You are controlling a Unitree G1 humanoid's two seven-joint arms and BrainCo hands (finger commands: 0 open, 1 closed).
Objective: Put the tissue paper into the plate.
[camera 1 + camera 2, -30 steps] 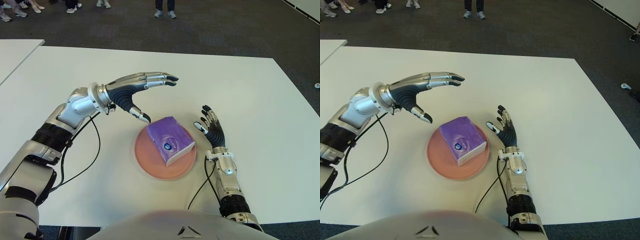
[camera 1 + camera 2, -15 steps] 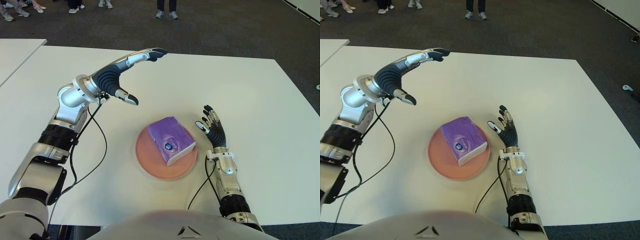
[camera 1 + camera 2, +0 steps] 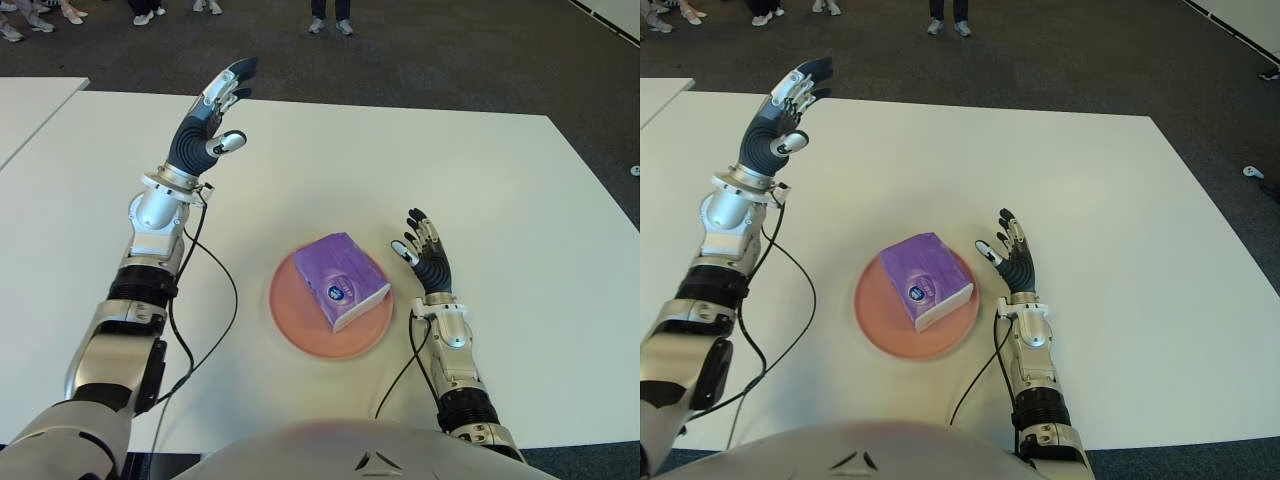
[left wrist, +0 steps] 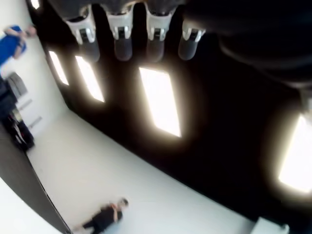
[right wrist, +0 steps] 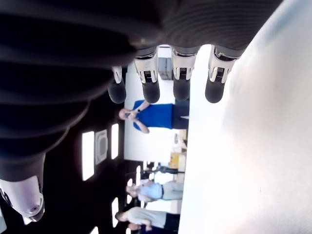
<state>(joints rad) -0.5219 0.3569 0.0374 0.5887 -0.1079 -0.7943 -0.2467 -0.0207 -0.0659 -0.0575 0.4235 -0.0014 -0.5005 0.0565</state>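
A purple tissue pack point(image 3: 340, 279) lies inside the pink round plate point(image 3: 292, 318) in the middle of the white table. My left hand point(image 3: 208, 115) is raised high over the table's far left part, well away from the plate, fingers spread and pointing up, holding nothing. In its wrist view the fingertips point(image 4: 122, 48) point at ceiling lights. My right hand point(image 3: 425, 256) shows just to the right of the plate, fingers straight and open, empty.
The white table point(image 3: 500, 190) stretches wide around the plate. A second table's corner point(image 3: 30, 105) shows at the far left. Dark carpet and several people's feet point(image 3: 329, 27) lie beyond the far edge. Cables point(image 3: 205, 320) trail from my left arm over the table.
My left hand has swung up and away from beside the tissue pack, rotating from level to fingers pointing up, and moved left. Pack, plate and right hand have not moved.
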